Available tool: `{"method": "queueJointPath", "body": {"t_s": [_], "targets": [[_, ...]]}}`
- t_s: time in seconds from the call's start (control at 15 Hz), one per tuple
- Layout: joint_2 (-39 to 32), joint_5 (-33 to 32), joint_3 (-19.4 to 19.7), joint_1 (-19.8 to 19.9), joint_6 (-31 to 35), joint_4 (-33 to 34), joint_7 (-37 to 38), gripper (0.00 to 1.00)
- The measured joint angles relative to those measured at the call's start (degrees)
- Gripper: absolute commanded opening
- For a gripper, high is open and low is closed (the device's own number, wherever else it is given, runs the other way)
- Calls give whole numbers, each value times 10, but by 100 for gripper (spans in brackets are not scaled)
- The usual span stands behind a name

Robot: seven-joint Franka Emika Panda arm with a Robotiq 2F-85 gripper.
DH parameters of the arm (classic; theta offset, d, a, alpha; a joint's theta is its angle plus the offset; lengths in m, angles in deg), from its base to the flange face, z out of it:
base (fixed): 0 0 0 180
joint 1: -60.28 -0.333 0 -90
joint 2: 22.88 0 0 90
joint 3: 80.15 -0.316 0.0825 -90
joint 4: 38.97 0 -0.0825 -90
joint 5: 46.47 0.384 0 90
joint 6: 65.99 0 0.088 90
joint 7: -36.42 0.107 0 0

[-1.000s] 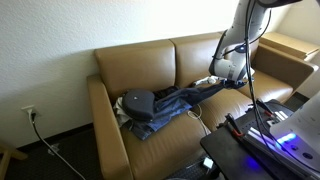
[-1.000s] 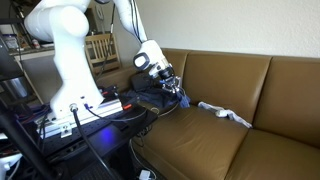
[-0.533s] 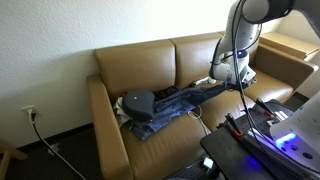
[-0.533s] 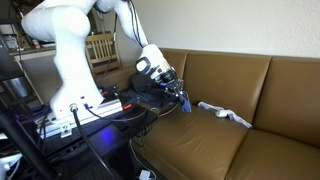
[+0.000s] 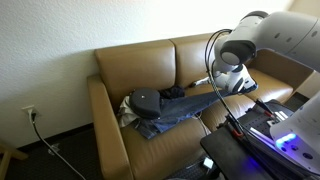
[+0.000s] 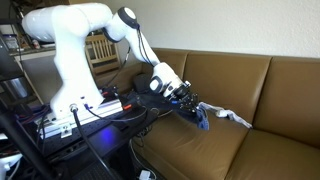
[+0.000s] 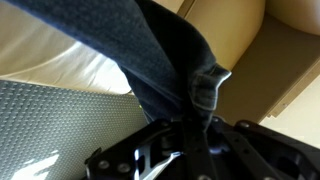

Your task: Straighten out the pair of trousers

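Note:
A pair of dark blue denim trousers [image 5: 170, 105] lies along the seat of a tan leather sofa [image 5: 135, 65], bunched at one end and stretched toward my gripper [image 5: 230, 86]. In an exterior view my gripper [image 6: 199, 114] is low over the seat cushion of the sofa [image 6: 260, 80], shut on the trousers [image 6: 202, 120]. In the wrist view the trouser fabric [image 7: 160, 60] hangs as a thick fold, and the gripper fingers [image 7: 195, 140] are pinched on its hemmed edge. A white bit of cloth [image 6: 232, 116] lies on the seat just past the gripper.
A bench with electronics and a blue light [image 5: 278, 140] stands in front of the sofa. A wooden cabinet [image 5: 290, 45] is beside the sofa arm. A wooden chair [image 6: 100, 48] and cables [image 6: 85, 112] sit by the robot base. A wall socket [image 5: 30, 113] has a cord.
The arm has swung down and along the seat, carrying the gripped trouser end with it. The trouser leg now lies more stretched out over the cushion.

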Motion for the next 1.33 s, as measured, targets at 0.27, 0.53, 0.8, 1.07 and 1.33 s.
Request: {"method": "queueJointPath", "body": {"t_s": [0.27, 0.53, 0.8, 1.07, 1.33], "targets": [[-45, 166, 7, -4, 10, 32, -52, 1], [-39, 312, 55, -51, 8, 12, -134, 29], [-36, 373, 73, -53, 5, 5, -210, 57], [-36, 396, 94, -80, 6, 10, -230, 84], [-30, 396, 150, -176, 6, -1, -234, 100]]}}
